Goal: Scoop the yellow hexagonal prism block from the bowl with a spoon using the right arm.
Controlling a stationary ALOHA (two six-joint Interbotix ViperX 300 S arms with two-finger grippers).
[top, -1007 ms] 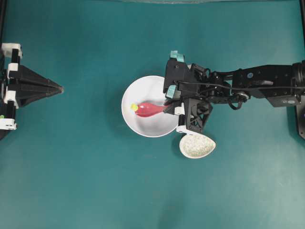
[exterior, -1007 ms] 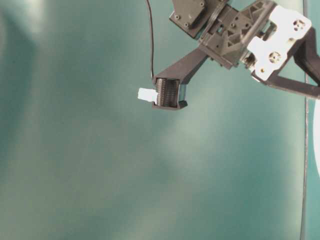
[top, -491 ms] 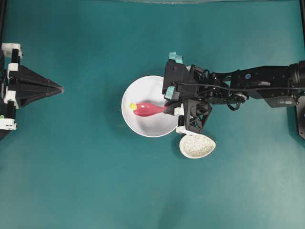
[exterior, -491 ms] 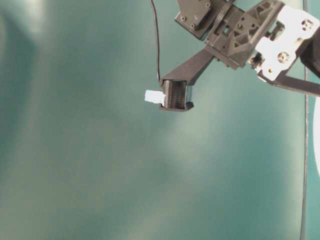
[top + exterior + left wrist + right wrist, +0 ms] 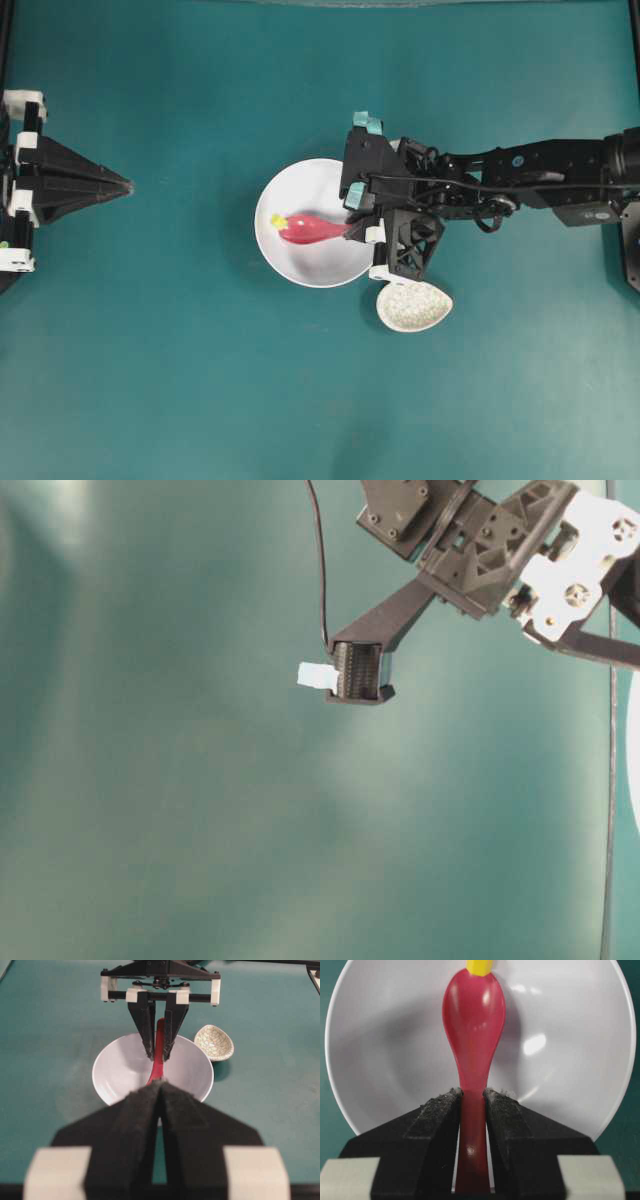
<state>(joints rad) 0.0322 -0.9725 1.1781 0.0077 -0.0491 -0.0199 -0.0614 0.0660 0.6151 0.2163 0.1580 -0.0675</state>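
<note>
1. The right gripper (image 5: pixel 472 1097) is clamping the spoon (image 5: pixel 312 230) by its short handle, jaws pressed on either side of it; the scoop is reaching out over the floor of the bowl (image 5: pixel 300 265).
2. The yellow hexagonal prism block (image 5: pixel 277 220) is sitting inside the bowl, right at the tip of the scoop and touching it (not yet in the scoop, as far as I can tell from the wrist view); the far wall is just behind it.
3. The left gripper (image 5: pixel 161 1087) is resting well off to the side, its jaws pressed together and holding nothing.
4. The block is looking tiny, light and hard, so I am guessing it will skate on the glazed bowl rather than climb in; pinning it against the wall should help.
5. The spoon is looking stiff, smooth plastic; holding it on the handle is keeping the scoop free, though it may pivot between the pads.
6. A small speckled dish (image 5: pixel 413 305) is lying just beside the bowl.
</note>
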